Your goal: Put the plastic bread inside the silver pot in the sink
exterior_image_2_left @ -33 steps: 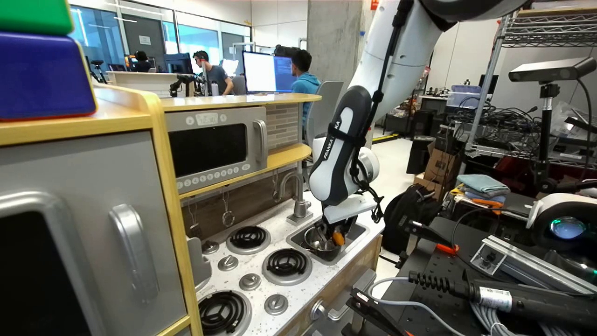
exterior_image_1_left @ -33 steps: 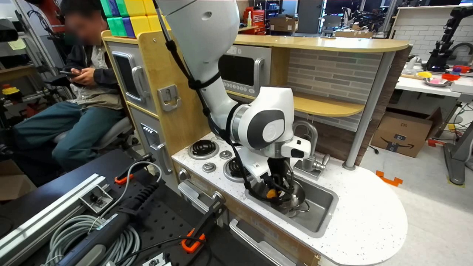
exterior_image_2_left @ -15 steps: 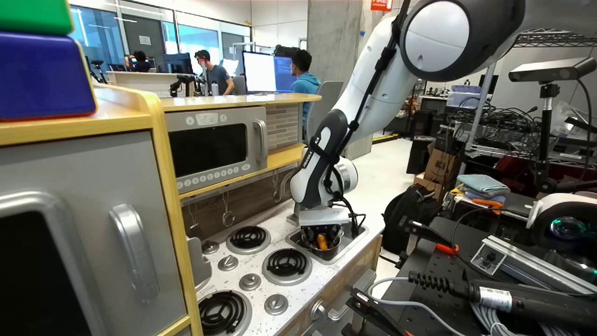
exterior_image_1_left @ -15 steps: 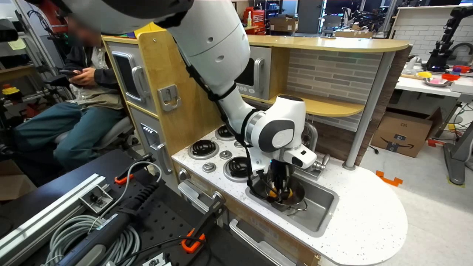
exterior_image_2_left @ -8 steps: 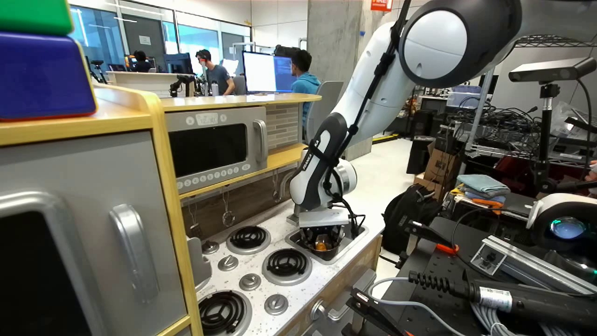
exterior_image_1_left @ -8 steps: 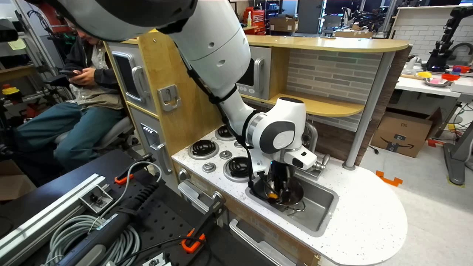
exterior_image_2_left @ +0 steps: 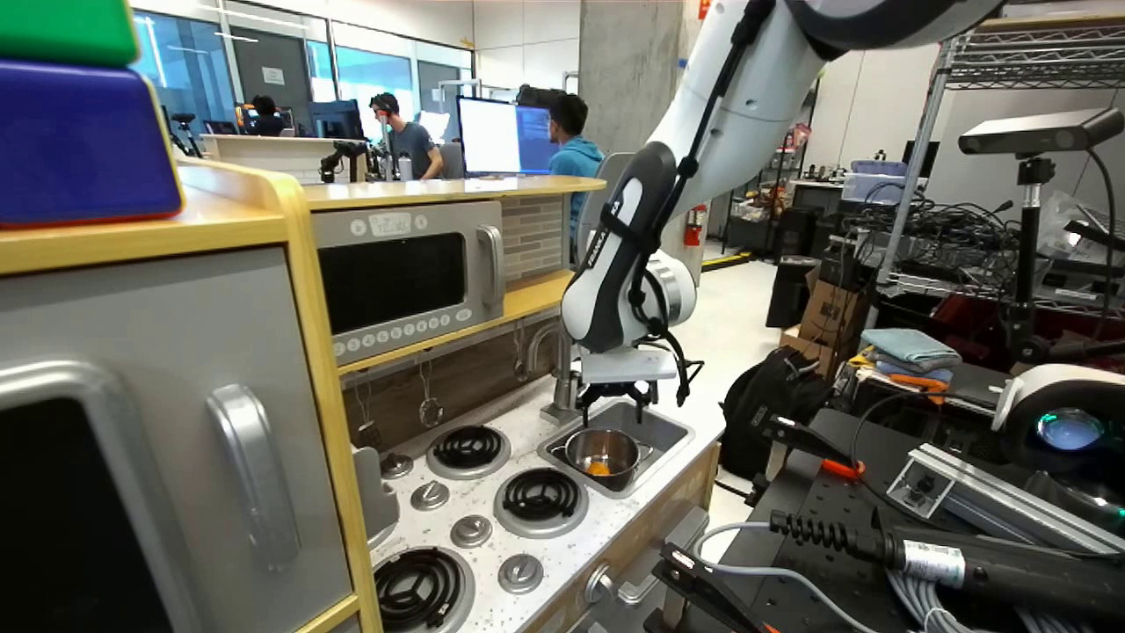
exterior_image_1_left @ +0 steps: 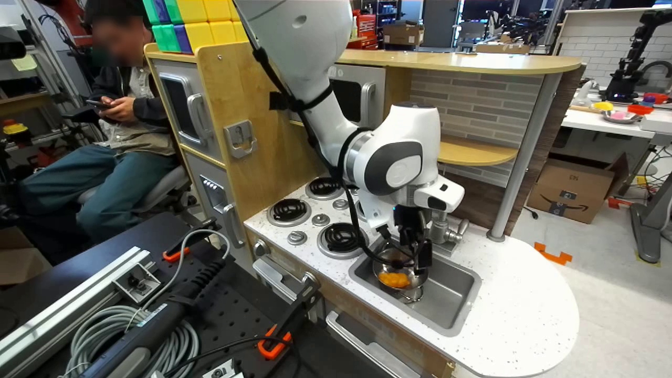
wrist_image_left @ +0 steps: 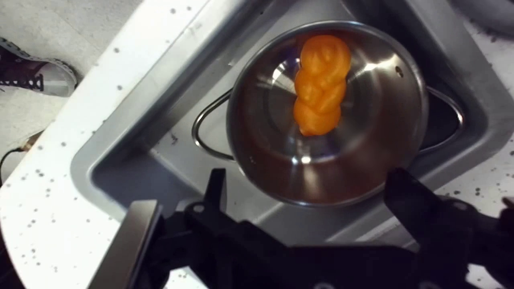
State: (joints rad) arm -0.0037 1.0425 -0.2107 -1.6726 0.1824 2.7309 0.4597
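The plastic bread (wrist_image_left: 321, 86), an orange braided piece, lies on the bottom of the silver pot (wrist_image_left: 373, 132). That shiny two-handled pot stands in the sink (wrist_image_left: 132, 172). Both exterior views also show the bread (exterior_image_1_left: 394, 280) (exterior_image_2_left: 598, 469) inside the pot. Above the pot, toward the faucet side, hangs my gripper (exterior_image_2_left: 613, 420). In the wrist view my gripper (wrist_image_left: 308, 173) has its black fingers spread wide, with nothing between them. The bread is apart from the fingers. In an exterior view, part of the pot's far rim is hidden behind the gripper and its cable.
A grey faucet (exterior_image_1_left: 443, 228) rises right behind the gripper. Black-coiled stove burners (exterior_image_1_left: 342, 239) sit beside the sink. Above the counter juts a wooden shelf (exterior_image_1_left: 475, 149), and a toy microwave (exterior_image_2_left: 404, 277) hangs over the burners. The white countertop (exterior_image_1_left: 525, 304) extends past the sink.
Half a second ago my gripper was down in the pot around the bread. It has since opened and risen toward the faucet. The bread stays in the pot, which has shifted slightly toward the stove.
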